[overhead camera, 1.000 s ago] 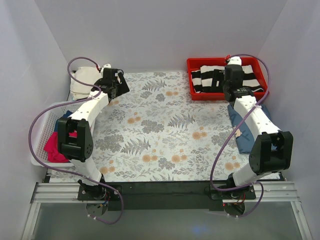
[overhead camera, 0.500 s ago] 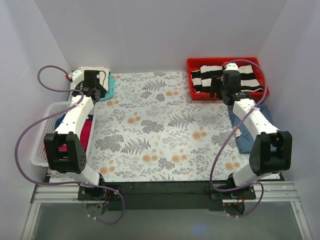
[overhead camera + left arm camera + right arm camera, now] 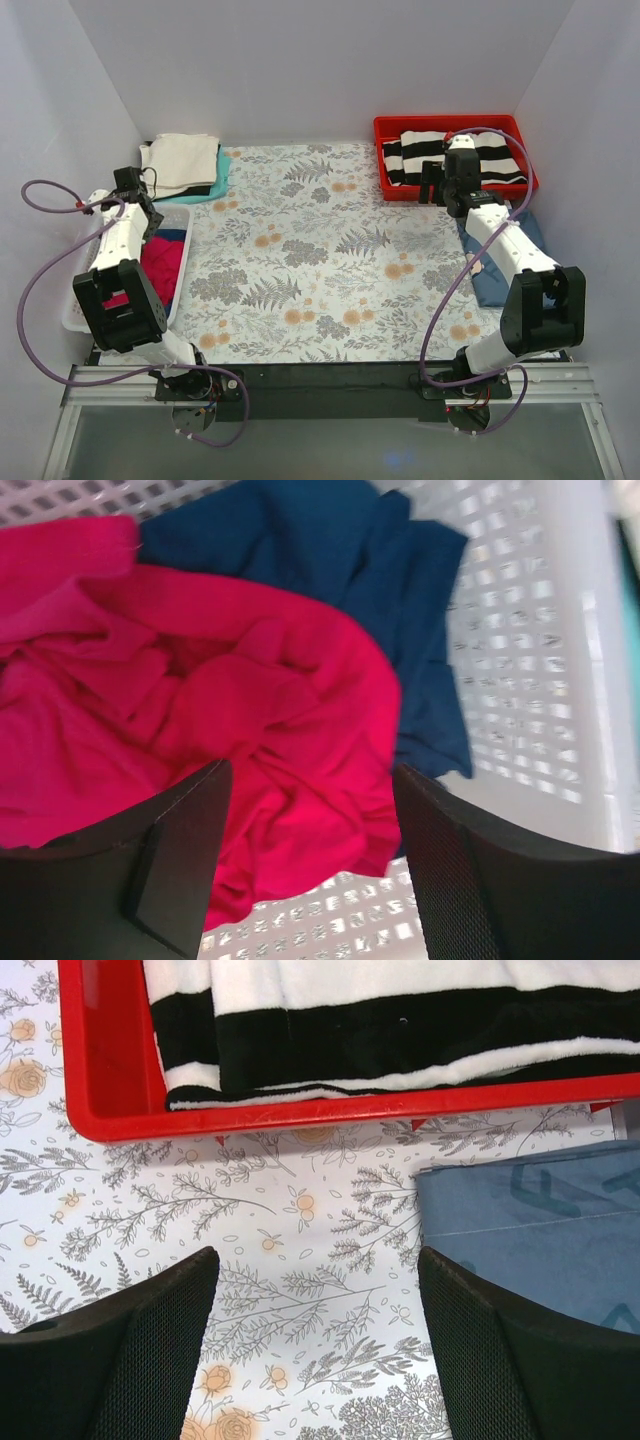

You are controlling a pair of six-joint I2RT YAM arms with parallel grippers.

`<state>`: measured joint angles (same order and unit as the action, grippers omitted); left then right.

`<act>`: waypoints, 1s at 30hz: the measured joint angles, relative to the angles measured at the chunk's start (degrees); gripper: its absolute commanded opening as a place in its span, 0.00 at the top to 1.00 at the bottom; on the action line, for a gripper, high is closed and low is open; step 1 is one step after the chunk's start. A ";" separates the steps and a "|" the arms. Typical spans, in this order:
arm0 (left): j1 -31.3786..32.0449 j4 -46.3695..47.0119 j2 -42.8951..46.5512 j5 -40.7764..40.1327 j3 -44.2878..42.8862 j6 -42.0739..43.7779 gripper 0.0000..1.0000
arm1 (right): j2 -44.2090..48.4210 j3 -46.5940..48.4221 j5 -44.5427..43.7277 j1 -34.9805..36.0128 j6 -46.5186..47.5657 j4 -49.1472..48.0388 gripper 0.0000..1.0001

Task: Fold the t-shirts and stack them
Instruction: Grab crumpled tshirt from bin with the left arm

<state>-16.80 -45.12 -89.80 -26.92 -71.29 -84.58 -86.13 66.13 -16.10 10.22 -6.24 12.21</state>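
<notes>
A crumpled crimson-red t-shirt (image 3: 250, 710) (image 3: 160, 262) lies in the white basket (image 3: 540, 680) (image 3: 183, 262) at the left. A navy-blue t-shirt (image 3: 400, 600) (image 3: 172, 235) lies partly under it at the far end. My left gripper (image 3: 310, 770) (image 3: 146, 215) hangs open just above the red shirt's edge, holding nothing. At the back left is a folded stack with a cream t-shirt (image 3: 185, 160) on top and a teal one (image 3: 222, 170) at the bottom. My right gripper (image 3: 315, 1255) (image 3: 432, 185) stands open over the flowered tablecloth, just in front of the red tray.
The red tray (image 3: 110, 1100) (image 3: 385, 185) at the back right holds black-and-white striped cloth (image 3: 400, 1020) (image 3: 420, 150). A slate-blue cloth (image 3: 540, 1230) (image 3: 495, 270) lies along the right edge, under the right arm. White walls close in both sides.
My left arm has swung from the folded stack at the back left, out and back over the basket, and its jaws have narrowed a little. The right gripper has barely shifted.
</notes>
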 measured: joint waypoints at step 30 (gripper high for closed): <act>-3.85 3.65 -0.92 -0.02 12.22 -0.26 0.56 | 0.70 -1.20 0.20 0.04 -0.90 1.03 0.17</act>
<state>-20.64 -41.47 -90.72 -26.94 -59.07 -84.84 -85.43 64.93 -15.90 10.26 -7.14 13.23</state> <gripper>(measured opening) 0.426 0.838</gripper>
